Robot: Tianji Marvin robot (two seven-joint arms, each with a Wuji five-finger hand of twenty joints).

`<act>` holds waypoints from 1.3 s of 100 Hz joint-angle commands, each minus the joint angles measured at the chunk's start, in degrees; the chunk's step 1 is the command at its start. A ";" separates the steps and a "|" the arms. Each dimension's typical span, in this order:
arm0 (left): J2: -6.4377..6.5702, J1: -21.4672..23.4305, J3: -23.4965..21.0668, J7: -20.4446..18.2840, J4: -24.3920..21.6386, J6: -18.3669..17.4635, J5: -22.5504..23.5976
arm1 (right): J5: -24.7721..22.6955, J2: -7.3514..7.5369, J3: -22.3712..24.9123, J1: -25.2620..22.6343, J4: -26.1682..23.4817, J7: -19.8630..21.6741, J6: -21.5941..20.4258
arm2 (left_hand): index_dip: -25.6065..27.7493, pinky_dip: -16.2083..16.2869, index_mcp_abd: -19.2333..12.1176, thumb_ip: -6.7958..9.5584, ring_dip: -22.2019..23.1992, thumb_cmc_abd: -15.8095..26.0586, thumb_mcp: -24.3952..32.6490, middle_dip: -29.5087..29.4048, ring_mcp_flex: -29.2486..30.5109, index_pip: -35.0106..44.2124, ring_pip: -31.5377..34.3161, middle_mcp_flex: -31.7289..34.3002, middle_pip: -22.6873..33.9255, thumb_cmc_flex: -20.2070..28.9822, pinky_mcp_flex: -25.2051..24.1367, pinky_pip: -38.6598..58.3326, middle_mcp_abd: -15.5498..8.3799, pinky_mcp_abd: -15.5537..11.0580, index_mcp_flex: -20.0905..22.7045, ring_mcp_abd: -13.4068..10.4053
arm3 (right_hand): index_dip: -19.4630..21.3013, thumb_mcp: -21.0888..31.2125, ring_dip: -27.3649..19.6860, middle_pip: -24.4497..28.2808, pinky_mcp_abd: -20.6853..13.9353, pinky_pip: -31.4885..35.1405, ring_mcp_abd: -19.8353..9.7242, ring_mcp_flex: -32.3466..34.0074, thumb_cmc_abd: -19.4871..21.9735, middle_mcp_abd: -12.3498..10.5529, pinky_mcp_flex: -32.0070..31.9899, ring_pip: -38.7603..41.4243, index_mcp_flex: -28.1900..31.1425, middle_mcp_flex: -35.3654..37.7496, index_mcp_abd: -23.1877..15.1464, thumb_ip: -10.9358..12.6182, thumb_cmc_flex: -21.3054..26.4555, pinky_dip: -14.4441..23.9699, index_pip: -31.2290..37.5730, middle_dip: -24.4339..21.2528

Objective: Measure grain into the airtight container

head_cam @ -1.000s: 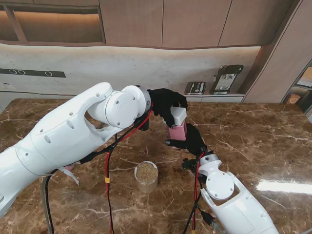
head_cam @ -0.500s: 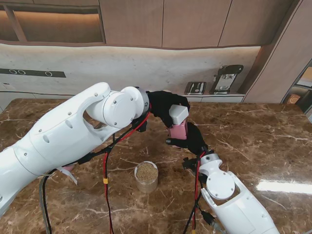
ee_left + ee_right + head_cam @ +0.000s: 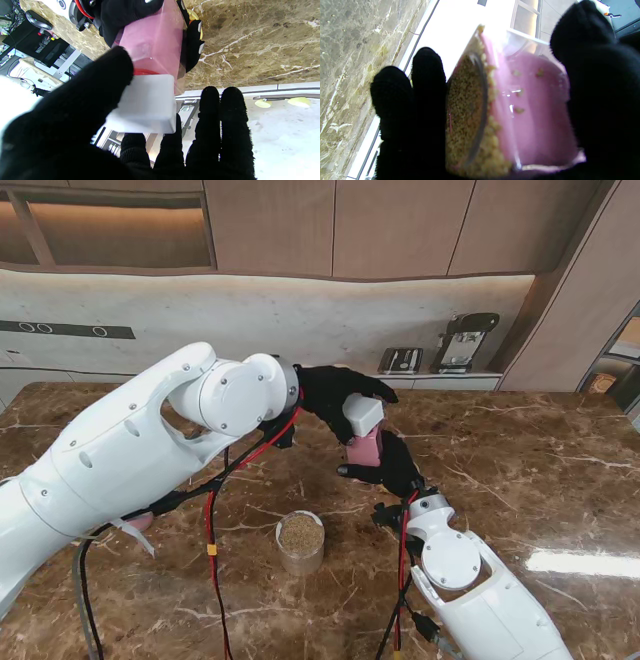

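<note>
My right hand point(image 3: 397, 467) is shut on a pink see-through container point(image 3: 366, 450), held upright over the middle of the table. My left hand point(image 3: 335, 393) is opening around its white lid point(image 3: 362, 416), which sits tilted just over the container's mouth. The left wrist view shows the lid point(image 3: 145, 105) between thumb and fingers, with the pink container point(image 3: 155, 42) past it. Through the wall of the container point(image 3: 535, 107), the right wrist view shows grain point(image 3: 465, 120) inside. A small round clear cup point(image 3: 300, 542) full of grain stands on the table nearer to me.
The brown marble table point(image 3: 520, 460) stretches to both sides. Red and black cables point(image 3: 215, 520) hang from my left arm close to the cup. Small appliances point(image 3: 462, 340) stand on the back counter by the wall.
The white lid has gone from sitting square on the container to lifted and tilted. My left arm has shifted slightly. The right hand and the cup have stayed put.
</note>
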 commanded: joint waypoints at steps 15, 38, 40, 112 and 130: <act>0.06 0.53 -1.49 0.62 0.18 0.20 -0.96 | 0.03 -0.19 -0.12 -0.31 -0.25 0.74 0.25 | 1.06 1.61 6.56 -0.86 -2.04 -3.25 -5.37 -1.10 -3.41 -0.95 -2.92 -2.79 -3.34 -5.99 -2.87 -2.25 -0.97 0.24 -1.50 1.07 | 0.24 12.49 -0.65 9.97 -4.33 -0.66 -7.51 2.22 21.26 -6.20 -0.93 1.78 6.51 6.01 -12.25 -0.52 8.79 1.14 9.30 1.44; 0.25 -0.07 -1.58 -0.52 0.33 0.36 -2.51 | 0.04 -0.23 -0.07 -0.31 -0.24 0.60 0.30 | 3.89 2.03 11.43 -0.97 -2.84 -3.53 -6.83 -0.10 -3.95 6.04 -3.91 -2.63 -2.27 -6.96 -4.06 -3.08 -0.78 0.67 1.98 0.31 | 0.23 12.49 -0.66 9.95 -4.33 -0.65 -7.51 2.23 21.26 -6.10 -0.93 1.77 6.51 5.95 -12.25 -0.51 8.81 1.14 9.30 1.44; 0.28 -0.09 -1.59 -0.64 0.32 0.36 -2.55 | 0.04 -0.24 -0.06 -0.31 -0.23 0.58 0.29 | 3.90 2.04 11.45 -1.00 -2.90 -3.58 -6.94 -0.10 -4.08 6.22 -4.04 -2.66 -2.26 -7.10 -4.22 -3.16 -0.74 0.74 2.34 0.26 | 0.23 12.51 -0.66 9.96 -4.33 -0.65 -7.51 2.23 21.25 -6.05 -0.93 1.77 6.52 5.96 -12.22 -0.51 8.83 1.14 9.30 1.44; 0.00 2.91 -3.75 2.79 -3.44 7.99 -0.91 | -0.82 -0.14 -0.03 -0.20 0.06 0.53 0.01 | 6.28 6.70 4.91 5.55 0.88 22.52 -50.99 0.46 3.07 0.40 -0.59 4.04 -5.64 -9.84 1.35 1.81 1.98 3.40 5.92 5.73 | 0.06 12.58 -0.69 9.90 -4.33 -0.65 -7.54 2.18 21.12 -6.10 -0.93 1.71 6.60 5.96 -12.24 -0.52 8.79 1.14 9.25 1.40; -0.36 2.69 -1.90 4.25 -4.43 10.90 1.19 | -0.89 -0.15 -0.03 -0.18 0.10 0.47 0.05 | 9.52 6.97 6.09 7.26 3.68 22.24 -50.12 2.85 10.28 2.08 4.88 7.63 -3.94 -7.86 8.35 9.39 3.96 3.57 7.33 6.77 | 0.00 12.60 -0.68 9.91 -4.33 -0.65 -7.48 2.22 21.13 -6.17 -0.93 1.72 6.56 5.99 -12.24 -0.52 8.79 1.14 9.26 1.41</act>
